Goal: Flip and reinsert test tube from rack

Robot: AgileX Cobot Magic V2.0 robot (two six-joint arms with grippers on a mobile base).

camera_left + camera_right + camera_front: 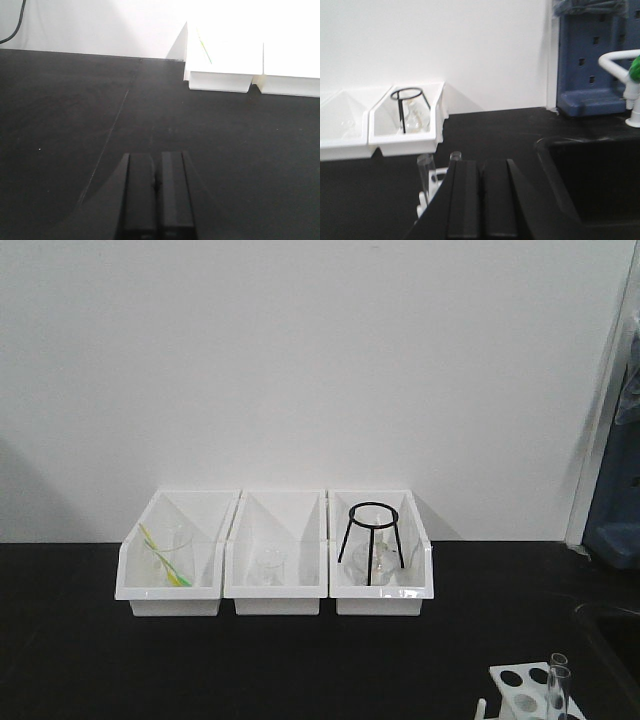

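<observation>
The white rack (518, 690) stands at the front right corner of the black table, cut off by the frame edge. Two clear test tubes (558, 682) stand upright in its right side. In the right wrist view the rack (434, 181) and one test tube (425, 172) show just left of my right gripper (481, 164), with a second tube rim (455, 156) at the left finger's tip. That gripper is shut and holds nothing. My left gripper (157, 156) is shut and empty too, low over bare table, far from the rack.
Three white open-front bins (276, 585) line the back wall; the right one holds a black ring stand (372, 540) and glassware. A black sink (590, 180) lies right of the right gripper, with a white faucet (620, 59) and blue pegboard (590, 65) behind.
</observation>
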